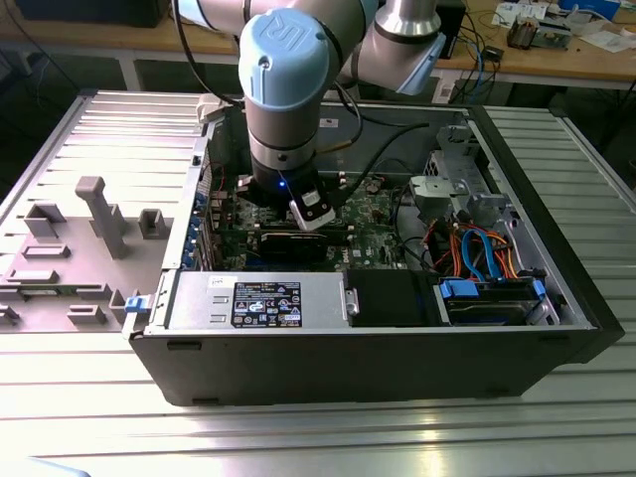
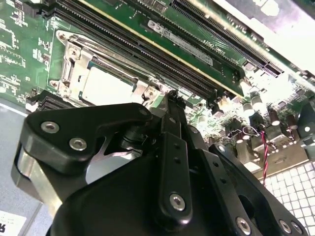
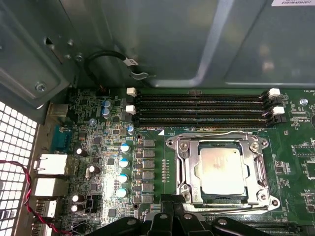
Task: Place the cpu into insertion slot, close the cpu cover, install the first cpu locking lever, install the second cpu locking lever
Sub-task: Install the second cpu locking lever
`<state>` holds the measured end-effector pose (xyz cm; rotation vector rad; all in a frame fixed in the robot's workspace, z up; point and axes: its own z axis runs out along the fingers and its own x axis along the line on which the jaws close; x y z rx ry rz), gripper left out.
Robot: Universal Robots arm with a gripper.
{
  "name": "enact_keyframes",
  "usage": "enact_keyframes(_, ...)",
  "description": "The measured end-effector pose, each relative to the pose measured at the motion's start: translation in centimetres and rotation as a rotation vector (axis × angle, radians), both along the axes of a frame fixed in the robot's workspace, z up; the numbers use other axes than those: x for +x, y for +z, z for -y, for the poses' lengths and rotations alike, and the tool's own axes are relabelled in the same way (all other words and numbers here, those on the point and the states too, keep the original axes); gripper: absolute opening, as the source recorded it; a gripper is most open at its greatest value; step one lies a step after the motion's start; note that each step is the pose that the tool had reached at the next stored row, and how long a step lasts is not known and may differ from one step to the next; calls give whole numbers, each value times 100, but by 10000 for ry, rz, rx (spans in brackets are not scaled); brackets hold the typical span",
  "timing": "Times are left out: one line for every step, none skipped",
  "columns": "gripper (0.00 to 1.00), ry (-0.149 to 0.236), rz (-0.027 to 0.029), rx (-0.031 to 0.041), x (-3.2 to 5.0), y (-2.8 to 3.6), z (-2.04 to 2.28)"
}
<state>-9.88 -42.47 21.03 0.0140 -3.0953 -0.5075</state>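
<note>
The cpu (image 3: pixel 220 169) lies flat in the insertion slot (image 3: pixel 202 196) of the green motherboard, silvery top up; the second wrist view also shows the cpu (image 2: pixel 106 88). The cpu cover (image 3: pixel 256 167) is down around the chip, framing it, and the cover (image 2: pixel 69 66) looks the same in the second wrist view. Thin wire levers run along two opposite sides of the socket (image 3: pixel 216 133). My black gripper (image 2: pixel 172 96) is shut with nothing in it. Its tip stands just beside the socket's edge, and I cannot tell whether it touches. In the exterior view the gripper (image 1: pixel 303 214) reaches down into the case.
Long black memory slots (image 3: pixel 202 108) run beside the socket. Capacitors (image 3: pixel 124 169) and rear ports (image 3: pixel 49 164) sit on its other side. The case wall (image 3: pixel 197 44) rises behind the slots. The power supply (image 1: pixel 258 303) and drive bay with cables (image 1: pixel 487 263) crowd the case.
</note>
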Motion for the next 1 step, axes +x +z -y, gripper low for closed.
enact_keyframes(11, 0, 0, 0, 0, 0, 0)
